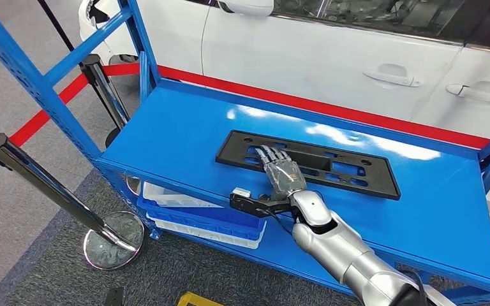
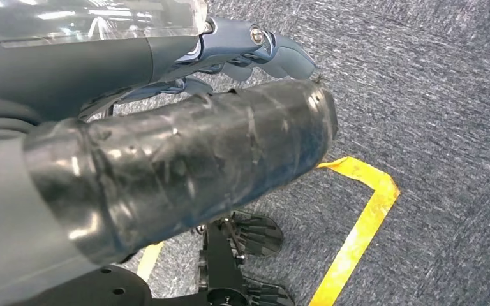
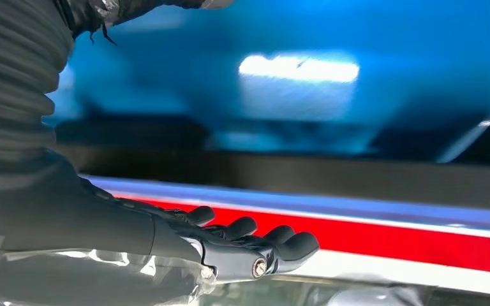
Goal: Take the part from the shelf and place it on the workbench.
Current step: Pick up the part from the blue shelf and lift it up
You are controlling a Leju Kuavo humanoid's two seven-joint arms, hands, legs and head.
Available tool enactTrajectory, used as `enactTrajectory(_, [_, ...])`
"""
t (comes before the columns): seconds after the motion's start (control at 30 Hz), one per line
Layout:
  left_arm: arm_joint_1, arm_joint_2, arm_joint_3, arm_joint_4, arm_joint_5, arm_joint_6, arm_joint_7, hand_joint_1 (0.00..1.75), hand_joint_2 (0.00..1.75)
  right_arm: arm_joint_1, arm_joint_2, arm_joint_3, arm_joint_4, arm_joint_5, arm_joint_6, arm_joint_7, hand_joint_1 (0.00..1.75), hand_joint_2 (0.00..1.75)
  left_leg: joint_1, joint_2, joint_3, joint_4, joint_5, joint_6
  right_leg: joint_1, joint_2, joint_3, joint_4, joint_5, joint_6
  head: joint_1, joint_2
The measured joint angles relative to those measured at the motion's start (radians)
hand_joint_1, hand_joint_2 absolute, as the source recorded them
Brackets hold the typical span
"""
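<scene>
Nearest thing in the head view is the right arm, coming up from below with the right hand (image 1: 279, 171) lying palm down on the black plastic part (image 1: 308, 163). The fingers are stretched out flat and close together on top of it, not wrapped around anything.

The left hand (image 2: 255, 48) hangs down over grey carpet with a yellow floor marking (image 2: 360, 220); its fingers look loosely curled, but I can't tell for sure from that angle.

The part itself is a long flat frame with cutouts, lying near the middle of the blue shelf deck (image 1: 185, 127), roughly parallel to the front edge. There's bare blue surface all round it, more on the left.

On the lower level sits a blue tray (image 1: 194, 220) stacked on a white tray (image 1: 214, 234); contents aren't visible.

A chrome stanchion (image 1: 51, 191) stands to the left, red belt (image 1: 38, 118) behind, and a white car (image 1: 332, 51) beyond the shelf. No readable writing anywhere.
</scene>
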Motion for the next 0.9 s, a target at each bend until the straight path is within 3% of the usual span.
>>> enactTrajectory(0.57, [0.003, 0.000, -0.024, 0.000, -0.022, -0.002, 0.016, 0.00, 0.00, -0.019, -0.091, -0.002, 0.062, 0.194, -0.115, 0.132, 0.00, 1.75, 0.000, 0.001, 0.003, 0.001, 0.000, 0.001, 0.000, 0.000, 0.004, 0.000, 0.001, 0.001, 0.000, 0.000])
enactTrajectory(0.6, [0.003, 0.000, -0.025, 0.000, -0.022, -0.002, 0.017, 0.00, 0.00, -0.019, -0.095, -0.004, 0.064, 0.203, -0.121, 0.136, 0.13, 1.75, 0.000, 0.001, 0.003, 0.001, 0.000, 0.001, 0.000, 0.000, 0.004, 0.000, 0.001, 0.001, 0.000, 0.000])
enactTrajectory(0.7, [0.003, 0.000, -0.028, 0.000, -0.023, -0.002, 0.018, 0.00, 0.00, -0.014, -0.105, -0.012, 0.070, 0.220, -0.121, 0.144, 1.44, 1.75, 0.000, 0.001, 0.003, 0.001, 0.000, 0.001, 0.000, 0.001, 0.004, 0.000, 0.001, 0.001, 0.000, 0.000])
enactTrajectory(0.73, [0.003, 0.000, -0.030, 0.000, -0.023, -0.001, 0.018, 0.00, 0.00, -0.012, -0.107, -0.016, 0.072, 0.222, -0.116, 0.144, 1.75, 1.75, 0.000, 0.001, 0.003, 0.001, 0.000, 0.001, 0.000, 0.001, 0.004, 0.000, 0.001, 0.001, 0.000, 0.000])
enactTrajectory(0.9, [0.003, 0.000, -0.039, 0.000, -0.023, 0.000, 0.017, 0.00, 0.00, 0.001, -0.111, -0.033, 0.079, 0.202, -0.086, 0.106, 1.75, 1.75, 0.000, 0.001, 0.003, 0.001, 0.000, 0.001, 0.000, 0.001, 0.004, 0.000, 0.001, 0.001, 0.000, 0.000])
